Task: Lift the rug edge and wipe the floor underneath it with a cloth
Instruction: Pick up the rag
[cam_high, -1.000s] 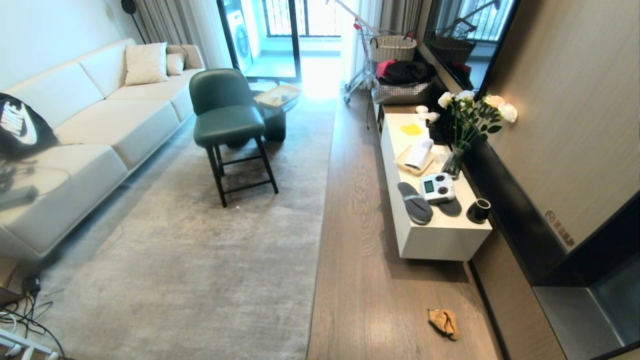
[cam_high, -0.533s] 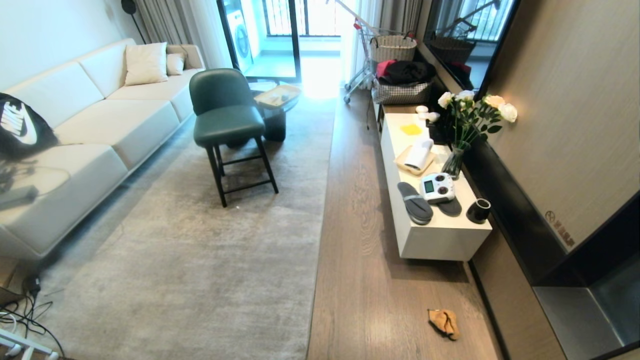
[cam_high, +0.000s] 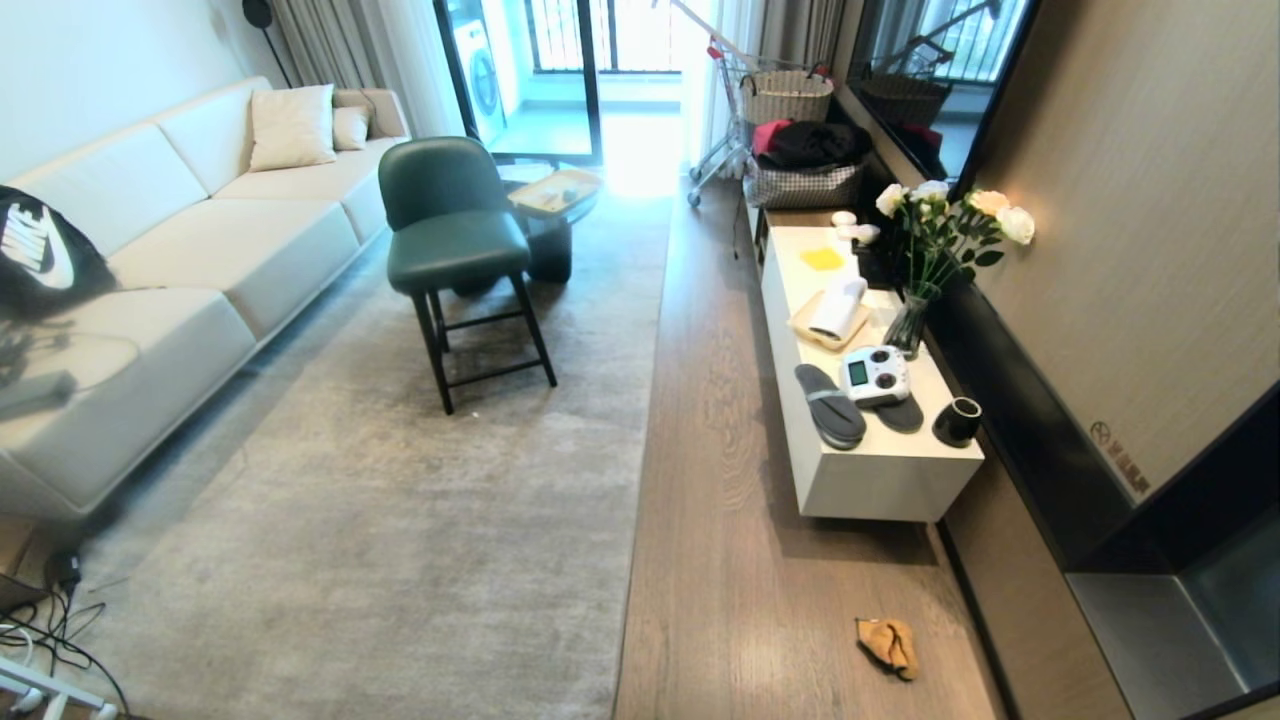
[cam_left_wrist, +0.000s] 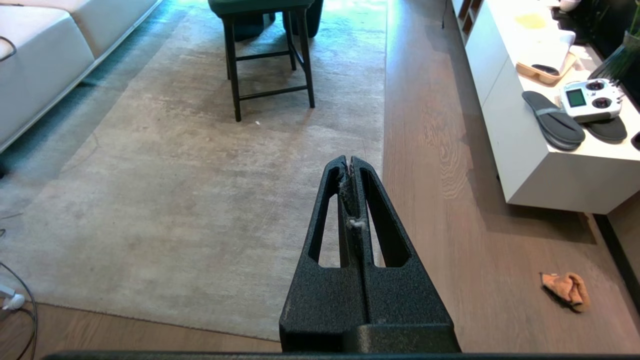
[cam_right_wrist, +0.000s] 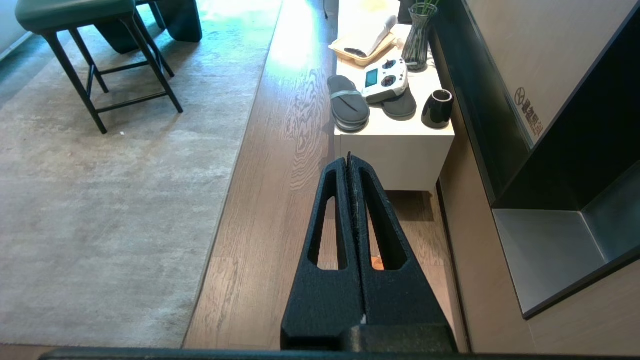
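A large pale grey rug lies flat, and the rug edge (cam_high: 640, 450) runs straight along the wood-grain floor (cam_high: 720, 450). The small orange-tan cloth (cam_high: 887, 645) lies crumpled on the floor, near the dark wall base and below the white cabinet. Neither arm shows in the head view. My left gripper (cam_left_wrist: 349, 162) hangs high over the rug edge (cam_left_wrist: 384, 115), shut and empty, with bits of lint on its pads; the cloth (cam_left_wrist: 567, 290) lies well off to its side. My right gripper (cam_right_wrist: 349, 159) is shut and empty above the floor (cam_right_wrist: 280, 190), and a sliver of the cloth (cam_right_wrist: 377, 262) shows through its finger slot.
A low white cabinet (cam_high: 880, 480) holds slippers (cam_high: 830, 405), a controller (cam_high: 875, 375), a black cup (cam_high: 958, 420), a flower vase (cam_high: 910, 325) and a rolled white towel (cam_high: 838, 305). A green chair (cam_high: 450, 240) stands on the rug beside a cream sofa (cam_high: 150, 260). Cables (cam_high: 50, 620) lie at the near left.
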